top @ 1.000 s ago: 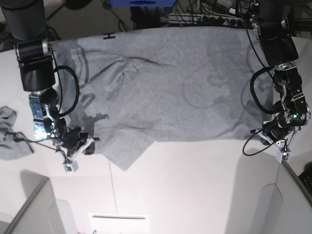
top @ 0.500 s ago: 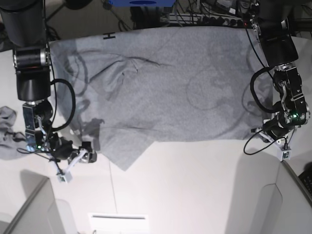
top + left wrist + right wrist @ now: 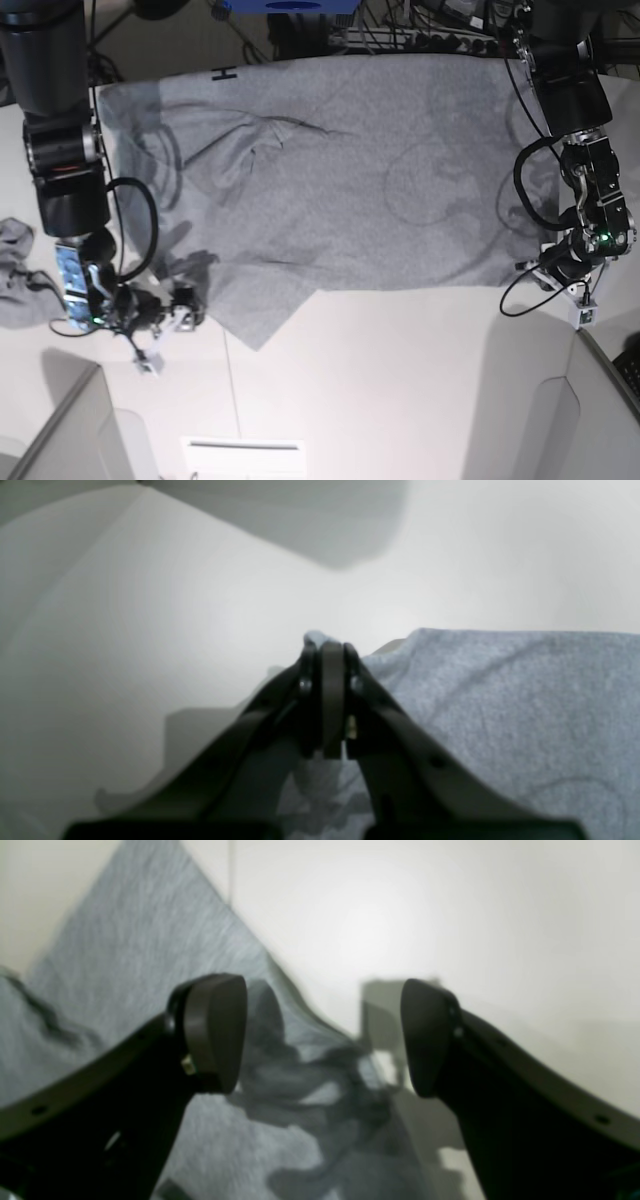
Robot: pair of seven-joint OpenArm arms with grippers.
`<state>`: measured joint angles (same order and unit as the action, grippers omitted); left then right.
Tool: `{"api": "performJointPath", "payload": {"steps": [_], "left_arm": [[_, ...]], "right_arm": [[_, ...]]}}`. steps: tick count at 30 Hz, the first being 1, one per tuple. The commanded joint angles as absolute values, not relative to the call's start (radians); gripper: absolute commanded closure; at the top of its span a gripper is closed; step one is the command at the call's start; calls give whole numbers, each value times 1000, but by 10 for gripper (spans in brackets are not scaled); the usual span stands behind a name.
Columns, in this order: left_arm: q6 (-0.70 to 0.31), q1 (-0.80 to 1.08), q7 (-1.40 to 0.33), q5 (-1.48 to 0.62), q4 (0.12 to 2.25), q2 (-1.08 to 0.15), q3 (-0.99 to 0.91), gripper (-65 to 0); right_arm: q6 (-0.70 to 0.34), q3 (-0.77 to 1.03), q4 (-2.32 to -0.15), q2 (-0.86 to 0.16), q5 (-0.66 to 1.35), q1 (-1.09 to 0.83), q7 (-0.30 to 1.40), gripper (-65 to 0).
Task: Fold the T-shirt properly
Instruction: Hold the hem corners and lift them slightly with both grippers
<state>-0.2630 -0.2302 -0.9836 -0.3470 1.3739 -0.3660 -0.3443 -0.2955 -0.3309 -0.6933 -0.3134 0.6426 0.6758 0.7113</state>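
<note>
One white table point(image 3: 400, 380) bears the spread T-shirt point(image 3: 340, 170).

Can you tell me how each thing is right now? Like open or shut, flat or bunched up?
T-shirt: spread out on the table, a few wrinkles.
Left gripper: jaws shut on the T-shirt's edge.
Right gripper: jaws open, holding nothing, by the T-shirt's corner.
Small grey cloth: bunched up.

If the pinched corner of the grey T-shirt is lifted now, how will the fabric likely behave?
The T-shirt probably drapes limply: it lies flat with soft creases. With only the left gripper shut on an edge and the right gripper open, it would likely hang skewed. It looks light and may drag across the table.
</note>
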Motion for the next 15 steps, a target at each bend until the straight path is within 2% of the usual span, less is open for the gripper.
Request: {"api": "performJointPath", "payload": {"steps": [1, 15], "left_arm": [[-265, -251, -964, -354, 1389, -383, -349, 0], [-265, -248, -966, -354, 1391, -383, -349, 0]], "right_arm": [[-305, -329, -705, -315, 654, 720, 693, -453], [-298, -334, -704, -306, 653, 717, 697, -453]]}}
